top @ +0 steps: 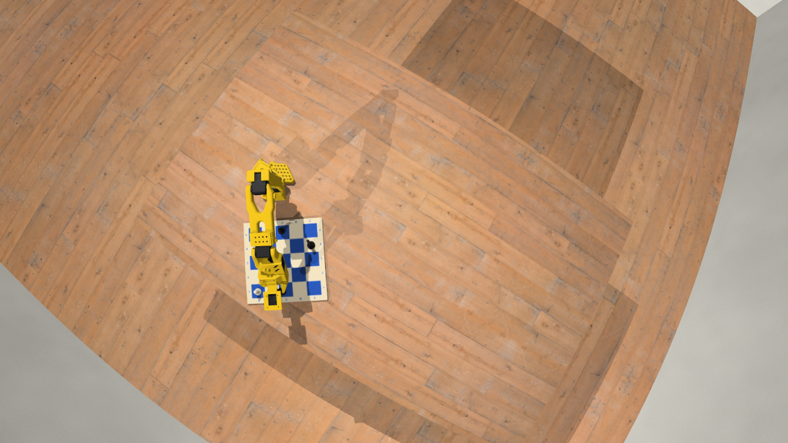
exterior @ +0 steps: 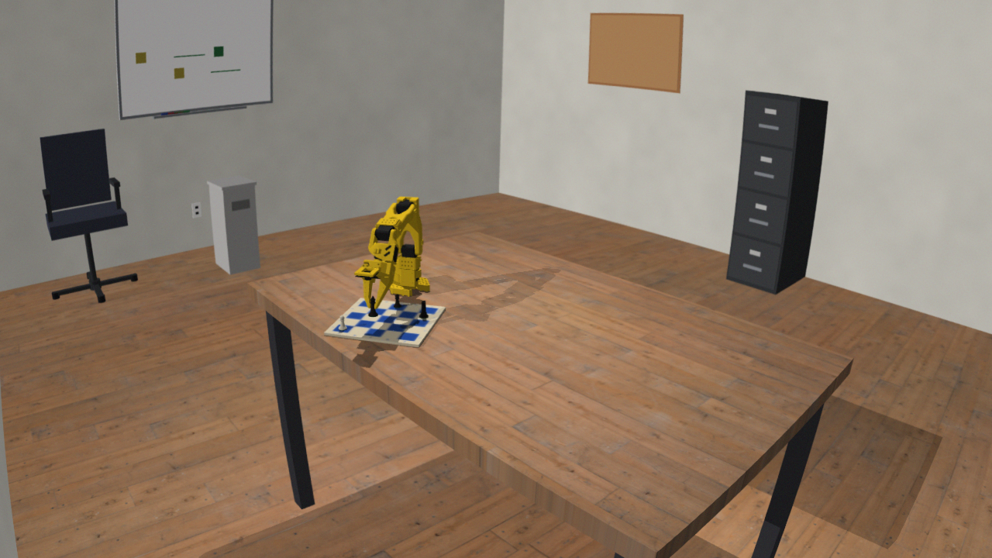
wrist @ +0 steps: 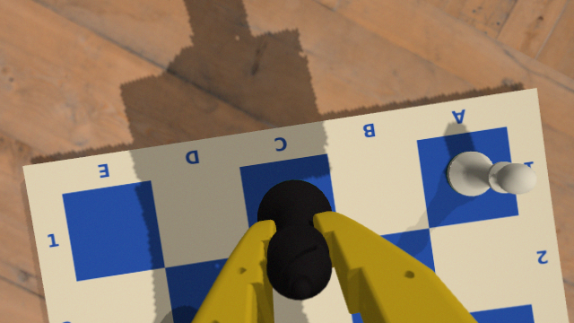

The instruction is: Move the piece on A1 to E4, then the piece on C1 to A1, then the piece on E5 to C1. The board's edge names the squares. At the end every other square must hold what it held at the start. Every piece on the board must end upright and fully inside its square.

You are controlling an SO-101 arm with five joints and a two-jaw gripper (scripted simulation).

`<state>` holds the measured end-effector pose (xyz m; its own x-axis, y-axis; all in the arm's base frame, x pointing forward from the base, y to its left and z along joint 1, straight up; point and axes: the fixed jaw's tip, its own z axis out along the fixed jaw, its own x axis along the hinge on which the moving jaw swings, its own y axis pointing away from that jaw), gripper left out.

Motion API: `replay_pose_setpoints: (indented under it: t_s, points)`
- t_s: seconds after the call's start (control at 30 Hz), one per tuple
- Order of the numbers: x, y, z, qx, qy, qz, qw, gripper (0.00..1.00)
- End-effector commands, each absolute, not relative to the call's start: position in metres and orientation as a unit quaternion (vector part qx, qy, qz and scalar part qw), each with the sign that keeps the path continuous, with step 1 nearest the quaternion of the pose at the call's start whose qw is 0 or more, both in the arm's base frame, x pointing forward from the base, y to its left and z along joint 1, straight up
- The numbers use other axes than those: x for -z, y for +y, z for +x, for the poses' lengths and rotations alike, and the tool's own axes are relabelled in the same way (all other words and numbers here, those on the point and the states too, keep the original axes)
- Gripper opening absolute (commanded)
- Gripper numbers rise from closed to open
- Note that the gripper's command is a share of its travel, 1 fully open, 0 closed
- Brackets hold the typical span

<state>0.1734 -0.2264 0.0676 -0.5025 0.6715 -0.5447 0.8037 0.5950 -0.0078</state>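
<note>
In the wrist view my gripper (wrist: 293, 220) is shut on a black bishop (wrist: 298, 256), gripping it below its round head. The bishop stands upright with its base over the blue square C1 (wrist: 287, 179); I cannot tell whether the base touches the board. A white pawn (wrist: 489, 176) stands upright on A1. In the top view the yellow arm (top: 263, 237) reaches over the blue and cream board (top: 286, 259) to its row 1 edge. A black piece (top: 310, 243) stands by the E edge near row 4. Another black piece (top: 281, 229) stands in the row nearest the arm's base.
The board lies near a corner of a large wooden table (exterior: 555, 346). The arm's base (top: 273, 176) stands just beyond the board's far edge. An office chair, a white bin and a filing cabinet stand on the floor far from the table.
</note>
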Motion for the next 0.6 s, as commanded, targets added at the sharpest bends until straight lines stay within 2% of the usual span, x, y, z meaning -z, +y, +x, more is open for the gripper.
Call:
replay_pose_setpoints:
  t_s: [0.0, 0.57]
  points:
    - [-0.057, -0.224, 0.173, 0.125, 0.86, 0.431, 0.243, 0.0]
    - [-0.039, -0.225, 0.173, 0.125, 0.86, 0.431, 0.243, 0.0]
